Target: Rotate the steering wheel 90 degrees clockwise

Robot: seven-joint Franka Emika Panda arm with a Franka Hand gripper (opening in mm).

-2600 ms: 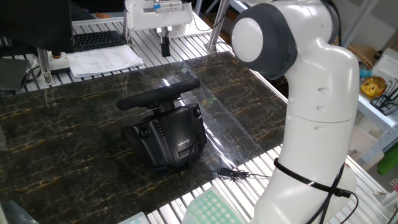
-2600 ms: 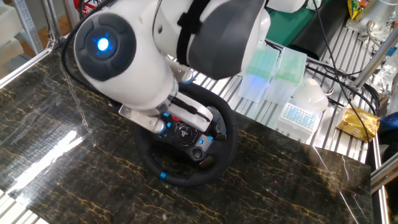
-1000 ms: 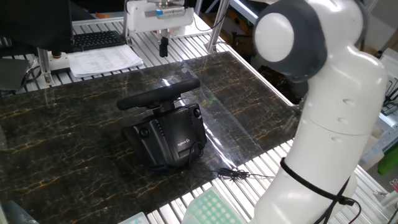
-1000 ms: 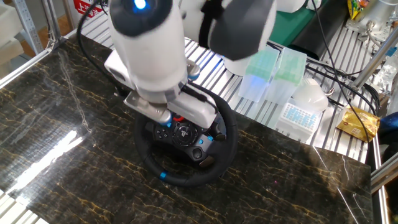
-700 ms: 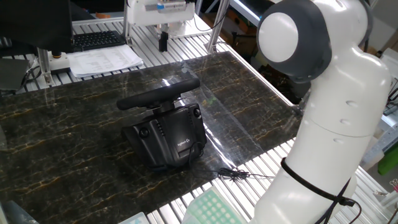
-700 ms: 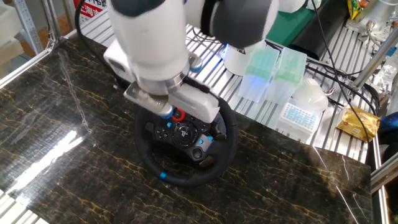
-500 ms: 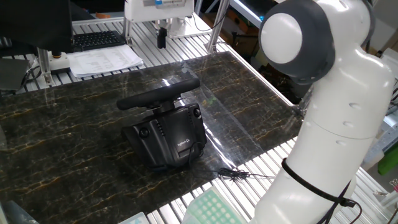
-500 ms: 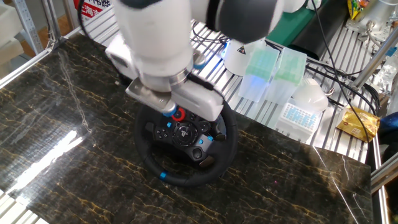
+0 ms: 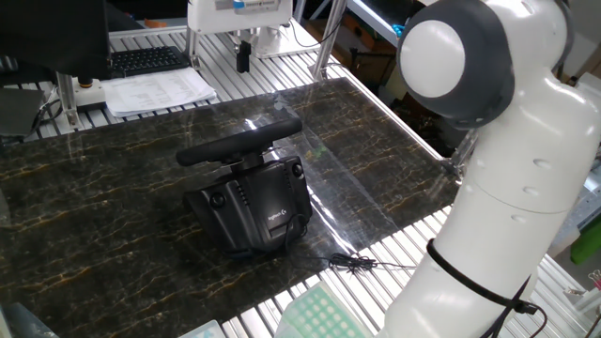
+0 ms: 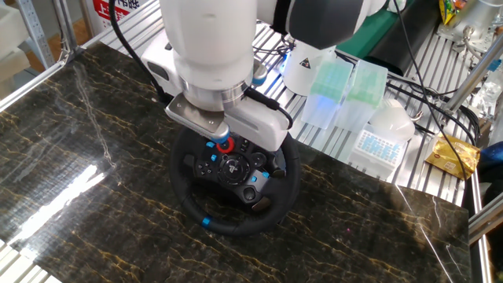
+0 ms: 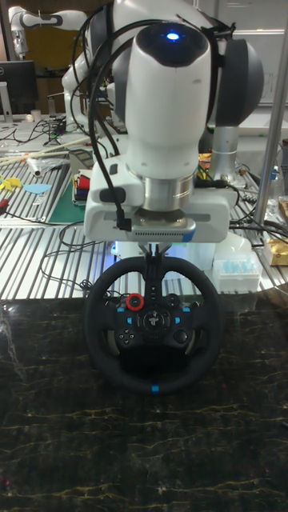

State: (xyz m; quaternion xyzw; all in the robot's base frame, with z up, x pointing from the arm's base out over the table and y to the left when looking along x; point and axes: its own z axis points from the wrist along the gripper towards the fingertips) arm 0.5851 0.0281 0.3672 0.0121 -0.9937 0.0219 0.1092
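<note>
The steering wheel stands upright on the dark marble table. Its black rim carries a blue mark at the bottom, and its hub has a red button and several small blue ones. In one fixed view I see its boxy black base with a white logo, from behind. My gripper hangs above the top of the wheel's rim, apart from it. Its dark fingers are shut with nothing between them. In the tall fixed view the gripper hangs in front of the top of the rim. In the other fixed view the white hand hides the fingers.
A black keyboard and papers lie beyond the table's far edge. Pipette tip boxes and a yellow bag sit on the slatted bench behind the wheel. A thin black cable lies near the base.
My gripper has moved only a little, and the arm's upper joints have swung. The wheel has not turned or shifted.
</note>
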